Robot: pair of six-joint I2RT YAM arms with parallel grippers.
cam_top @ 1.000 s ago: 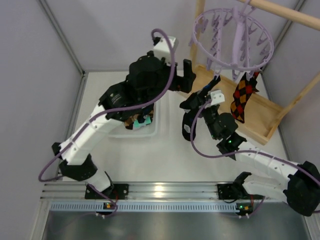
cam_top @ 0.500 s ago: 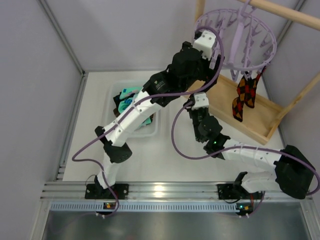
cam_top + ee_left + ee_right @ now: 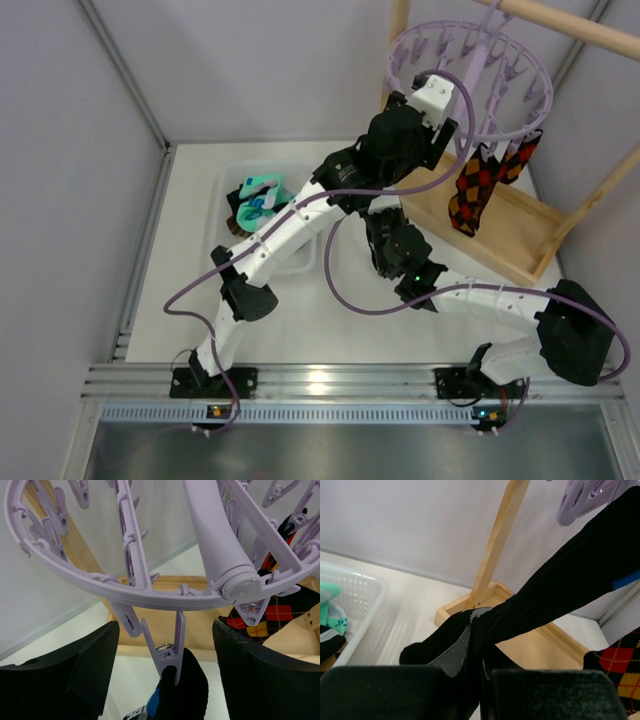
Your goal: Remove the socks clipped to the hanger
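Note:
The lavender hanger (image 3: pixel 470 80) hangs from the wooden frame at the back right. One of its clips (image 3: pixel 172 652) pinches a black sock (image 3: pixel 187 690) that has a blue patch. My left gripper (image 3: pixel 165 630) is open, with a finger on each side of that clip and neither touching it. My right gripper (image 3: pixel 477 630) is shut on the lower part of the same black sock (image 3: pixel 560 590), which stretches up to the clip (image 3: pixel 585 497). A black sock with red-orange-yellow diamonds (image 3: pixel 475 190) hangs from the ring's near right side.
A white basket (image 3: pixel 300 262) left of the arms holds a teal sock (image 3: pixel 258 192) and other socks. The wooden frame's tray base (image 3: pixel 520 225) lies under the hanger, and its upright post (image 3: pixel 495 545) stands just behind. My left arm (image 3: pixel 300 220) crosses over the right wrist.
My left arm swung right and down from the hanger's left side, and its jaws have narrowed a little around the clip. The right gripper shifted left, still holding the black sock.

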